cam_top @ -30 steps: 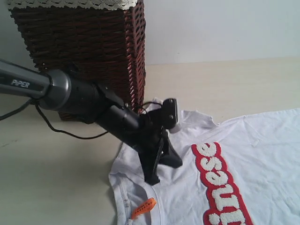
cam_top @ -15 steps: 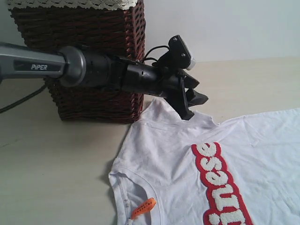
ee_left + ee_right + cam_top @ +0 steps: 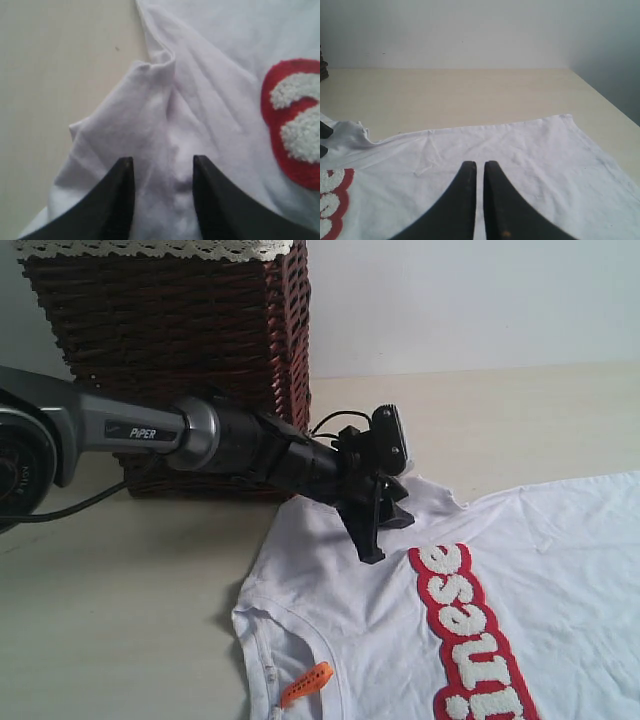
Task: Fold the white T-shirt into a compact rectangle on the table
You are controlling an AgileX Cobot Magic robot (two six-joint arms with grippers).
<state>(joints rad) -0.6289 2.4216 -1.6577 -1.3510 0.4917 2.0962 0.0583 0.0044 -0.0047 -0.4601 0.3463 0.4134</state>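
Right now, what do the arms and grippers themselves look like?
The left arm is a grey metallic tube marked PIPER in white, ending in black wrist housings. A thin black cable hangs beneath it. The left gripper has two black, tapering fingers; the right gripper shows the same black wedge-shaped pair.

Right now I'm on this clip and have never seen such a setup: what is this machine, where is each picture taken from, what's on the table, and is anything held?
It is a robot with two arms, each ending in a two-fingered claw. One picture comes from a camera off the arms; the other two from cameras on the wrists, looking past the claws. A white T-shirt lies spread on the table, beside a brown wicker basket. The left claw stands open over the shirt's bunched sleeve; the right claw is shut above the shirt, holding nothing.
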